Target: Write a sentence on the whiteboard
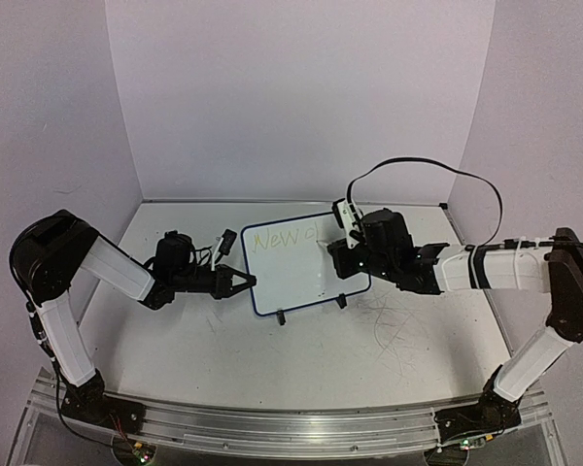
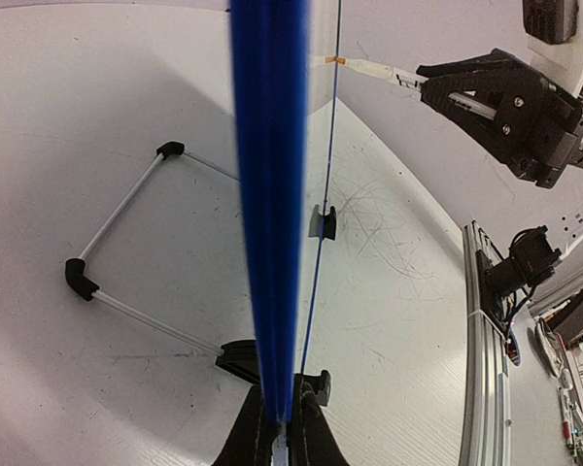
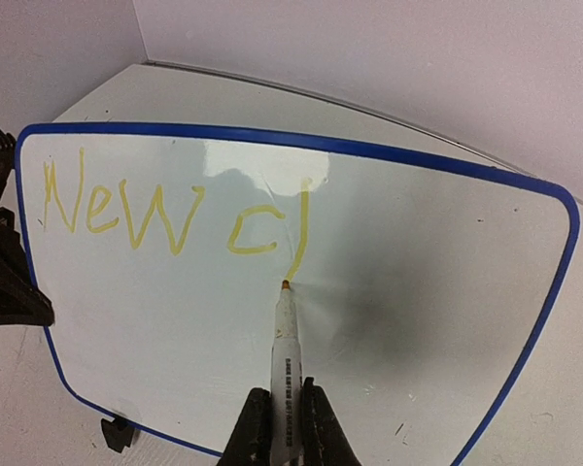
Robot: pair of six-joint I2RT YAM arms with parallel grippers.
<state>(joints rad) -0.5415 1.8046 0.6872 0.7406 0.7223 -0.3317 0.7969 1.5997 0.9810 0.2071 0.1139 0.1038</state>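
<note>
The whiteboard [image 1: 301,267] with its blue frame stands tilted on two black feet at mid-table. Pale yellow lettering [image 3: 155,209] on it reads "New c" plus one vertical stroke. My right gripper [image 3: 284,413] is shut on a white marker [image 3: 285,340]; its orange tip touches the board at the bottom of that stroke. In the top view the right gripper [image 1: 348,225] sits over the board's right edge. My left gripper [image 1: 249,282] is shut on the board's left edge; in the left wrist view [image 2: 284,427] the blue frame [image 2: 270,194] runs up from the jaws.
Thin grey scribble marks [image 1: 394,335] cover the tabletop right of the board. The board's wire stand [image 2: 126,248] with black corners shows behind it. An aluminium rail [image 1: 272,427] runs along the near table edge. Walls enclose the back and sides.
</note>
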